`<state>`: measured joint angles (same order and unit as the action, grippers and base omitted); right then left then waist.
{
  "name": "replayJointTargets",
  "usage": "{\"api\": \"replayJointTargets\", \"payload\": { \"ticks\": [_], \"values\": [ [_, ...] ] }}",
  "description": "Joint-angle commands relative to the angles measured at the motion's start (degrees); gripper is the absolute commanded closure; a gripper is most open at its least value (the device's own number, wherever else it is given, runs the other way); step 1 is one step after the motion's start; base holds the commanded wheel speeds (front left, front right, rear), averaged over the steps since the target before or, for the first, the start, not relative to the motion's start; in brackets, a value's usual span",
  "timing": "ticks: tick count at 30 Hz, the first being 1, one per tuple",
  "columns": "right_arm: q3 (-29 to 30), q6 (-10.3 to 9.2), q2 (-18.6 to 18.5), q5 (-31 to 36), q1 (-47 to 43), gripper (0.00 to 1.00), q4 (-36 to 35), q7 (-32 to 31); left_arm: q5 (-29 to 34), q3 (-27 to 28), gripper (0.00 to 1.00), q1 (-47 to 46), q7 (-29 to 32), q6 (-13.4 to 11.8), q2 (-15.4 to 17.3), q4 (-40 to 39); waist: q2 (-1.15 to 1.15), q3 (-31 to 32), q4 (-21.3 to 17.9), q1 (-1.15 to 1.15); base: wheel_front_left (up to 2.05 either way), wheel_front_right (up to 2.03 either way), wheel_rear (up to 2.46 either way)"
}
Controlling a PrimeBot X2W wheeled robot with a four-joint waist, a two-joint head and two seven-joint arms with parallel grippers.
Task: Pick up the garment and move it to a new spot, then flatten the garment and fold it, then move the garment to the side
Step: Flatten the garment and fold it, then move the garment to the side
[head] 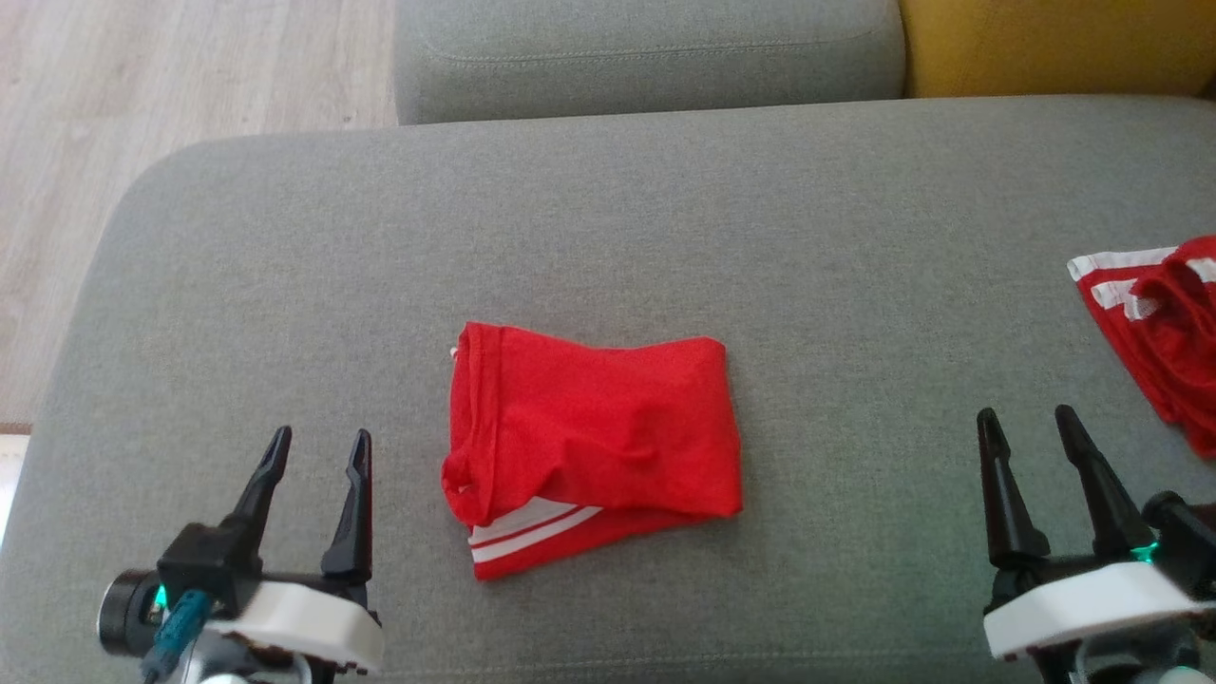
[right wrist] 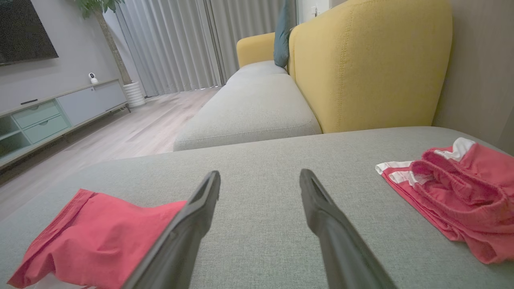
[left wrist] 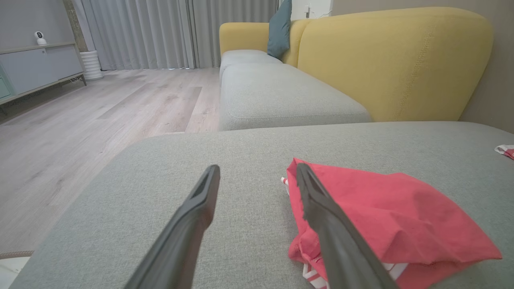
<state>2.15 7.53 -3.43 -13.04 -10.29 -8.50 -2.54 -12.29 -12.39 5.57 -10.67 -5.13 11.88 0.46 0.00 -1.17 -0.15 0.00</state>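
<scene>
One folded red garment (head: 594, 432) on grey cushion (head: 608, 218); left gripper (head: 321, 434) just beside its left edge, right gripper (head: 1027, 411) well apart; both spread wide, holding nothing

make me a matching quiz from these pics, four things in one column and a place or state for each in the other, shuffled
Column one
1. folded red garment
2. crumpled red garment
3. left hand
4. teal cushion

Column two
a. open and empty, left of the folded garment
b. leaning against the yellow backrest
c. middle of the grey seat
d. far right of the seat, beyond the right hand

Pairs: 1-c, 2-d, 3-a, 4-b
</scene>
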Motion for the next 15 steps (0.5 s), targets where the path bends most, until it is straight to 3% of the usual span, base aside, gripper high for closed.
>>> {"api": "replayJointTargets", "payload": {
  "ticks": [1,15],
  "values": [
    [-1.04,-0.04,-0.34,0.29,1.22,0.00,-2.23,0.14,-0.27,1.84,0.00,-2.16,-0.08,-0.49,1.04,-2.10,0.00,-0.09,-0.01,0.00,0.00,0.00,0.00],
    [-0.83,-0.04,-0.17,0.11,1.59,0.00,-2.03,-0.14,-0.62,1.63,0.00,-2.47,-0.40,-1.11,1.36,-2.35,0.00,-0.50,-0.06,0.00,0.00,0.00,0.00]
  ]
}}
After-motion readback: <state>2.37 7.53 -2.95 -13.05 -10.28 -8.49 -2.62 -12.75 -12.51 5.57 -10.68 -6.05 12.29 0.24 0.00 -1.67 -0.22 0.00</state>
